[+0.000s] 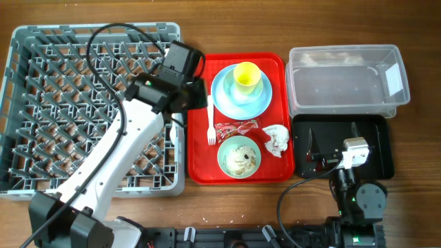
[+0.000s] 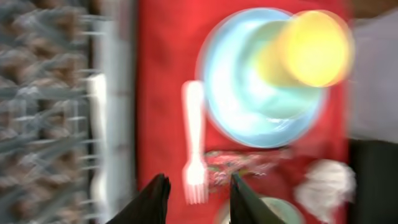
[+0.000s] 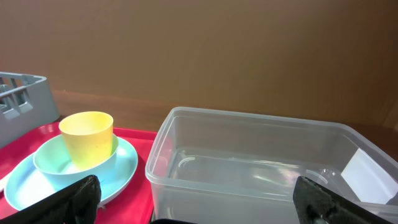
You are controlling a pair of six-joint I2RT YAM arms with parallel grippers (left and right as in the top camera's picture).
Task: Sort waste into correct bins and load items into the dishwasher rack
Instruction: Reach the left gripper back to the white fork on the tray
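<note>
The pale blue plate (image 1: 231,96) lies on a red tray with the yellow cup (image 1: 247,74) on it; both show in the right wrist view, plate (image 3: 25,180) and cup (image 3: 87,137). The white fork (image 1: 211,120), red wrapper (image 1: 234,128), white napkin (image 1: 275,139) and mint bowl (image 1: 239,156) holding rice-like scraps lie in front of them. My left gripper (image 1: 198,88) is open above the tray's left edge. In the blurred left wrist view its fingers (image 2: 199,190) straddle the fork (image 2: 194,137). My right gripper (image 1: 332,136) is open and empty over the black tray (image 1: 375,148). I cannot make out the spoon.
The grey dishwasher rack (image 1: 41,103) fills the left side, and my left arm crosses over it. The clear tub (image 1: 344,79) stands at the back right and is close ahead in the right wrist view (image 3: 249,162). The red tray (image 1: 200,165) sits between rack and bins.
</note>
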